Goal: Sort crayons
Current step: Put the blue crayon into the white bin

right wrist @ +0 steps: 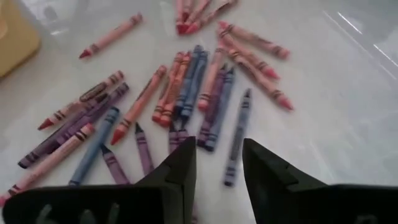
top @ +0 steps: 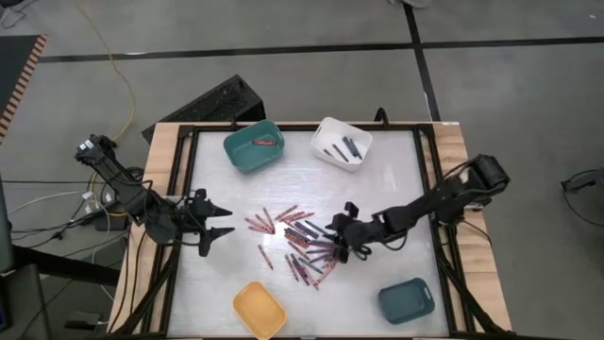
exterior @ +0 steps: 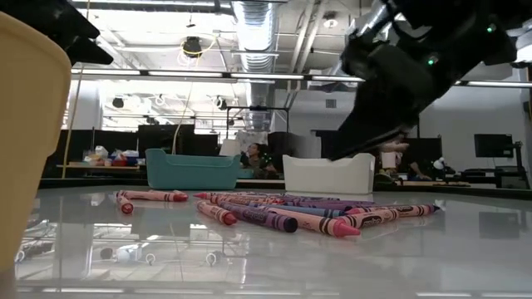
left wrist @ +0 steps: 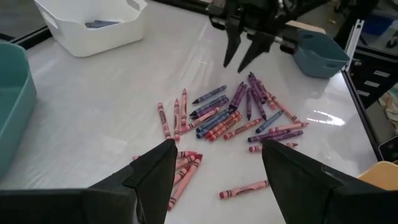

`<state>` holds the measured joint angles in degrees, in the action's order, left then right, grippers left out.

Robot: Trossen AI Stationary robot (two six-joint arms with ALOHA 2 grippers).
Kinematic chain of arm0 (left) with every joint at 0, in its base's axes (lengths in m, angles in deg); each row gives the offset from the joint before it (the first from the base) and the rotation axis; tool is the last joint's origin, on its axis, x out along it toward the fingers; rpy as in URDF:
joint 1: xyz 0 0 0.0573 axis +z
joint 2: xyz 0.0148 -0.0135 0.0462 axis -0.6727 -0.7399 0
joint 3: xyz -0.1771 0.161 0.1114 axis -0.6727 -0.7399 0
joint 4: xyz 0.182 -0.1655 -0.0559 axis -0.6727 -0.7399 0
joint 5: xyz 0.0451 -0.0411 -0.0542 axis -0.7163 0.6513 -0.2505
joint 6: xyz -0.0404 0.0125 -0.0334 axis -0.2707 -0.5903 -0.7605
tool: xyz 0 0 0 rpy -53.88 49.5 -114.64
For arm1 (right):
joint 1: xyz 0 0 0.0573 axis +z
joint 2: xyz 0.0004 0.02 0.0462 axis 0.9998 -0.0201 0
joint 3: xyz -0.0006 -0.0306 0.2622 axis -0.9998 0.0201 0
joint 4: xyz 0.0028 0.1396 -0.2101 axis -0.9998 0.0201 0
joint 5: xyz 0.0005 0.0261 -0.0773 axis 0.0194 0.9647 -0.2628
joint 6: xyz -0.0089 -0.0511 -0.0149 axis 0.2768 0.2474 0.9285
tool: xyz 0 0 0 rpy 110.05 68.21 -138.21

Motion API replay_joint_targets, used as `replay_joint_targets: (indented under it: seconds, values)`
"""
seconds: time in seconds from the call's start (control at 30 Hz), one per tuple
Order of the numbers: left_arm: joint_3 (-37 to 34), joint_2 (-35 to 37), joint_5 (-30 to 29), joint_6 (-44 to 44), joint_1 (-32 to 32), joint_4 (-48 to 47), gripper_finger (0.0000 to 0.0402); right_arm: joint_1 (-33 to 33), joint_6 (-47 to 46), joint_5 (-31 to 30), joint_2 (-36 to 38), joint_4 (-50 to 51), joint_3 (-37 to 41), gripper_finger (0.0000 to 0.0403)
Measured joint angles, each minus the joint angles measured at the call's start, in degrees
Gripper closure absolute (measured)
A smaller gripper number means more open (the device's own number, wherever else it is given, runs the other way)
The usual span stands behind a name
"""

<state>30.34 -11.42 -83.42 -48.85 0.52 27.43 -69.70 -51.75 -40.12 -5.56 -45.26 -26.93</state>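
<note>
Several crayons [top: 297, 241], red, pink and blue-purple, lie flat and scattered on the white table's middle; they also show in the left wrist view [left wrist: 230, 118], the right wrist view [right wrist: 186, 87] and the low view [exterior: 283, 212]. My right gripper [top: 342, 238] hovers open just above the pile's right side, empty; in its wrist view [right wrist: 217, 165] the fingers straddle a blue-purple crayon [right wrist: 238, 137] without touching it. My left gripper [top: 225, 220] is open and empty left of the pile [left wrist: 214, 165].
A teal bin [top: 253, 145] with a red crayon and a white bin [top: 342, 143] with dark crayons stand at the far edge. A yellow bin [top: 259, 309] and a dark teal bin [top: 407, 300] stand at the near edge. A black frame [top: 184, 179] rims the table.
</note>
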Motion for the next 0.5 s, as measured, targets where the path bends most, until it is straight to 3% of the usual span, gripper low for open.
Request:
replay_joint_targets:
  seconds: [0.23, 0.5]
  values:
    - [0.0, 0.0, -0.1, -0.1, 0.0, -0.1, 0.0174, -0.1, 1.9, -1.6, -7.9, 0.4, -5.2, 0.0277]
    - [0.0, 0.0, -0.1, -0.1, 0.0, -0.6, 0.0174, -0.5, -0.1, -2.9, -10.9, 3.3, -5.5, 0.0277]
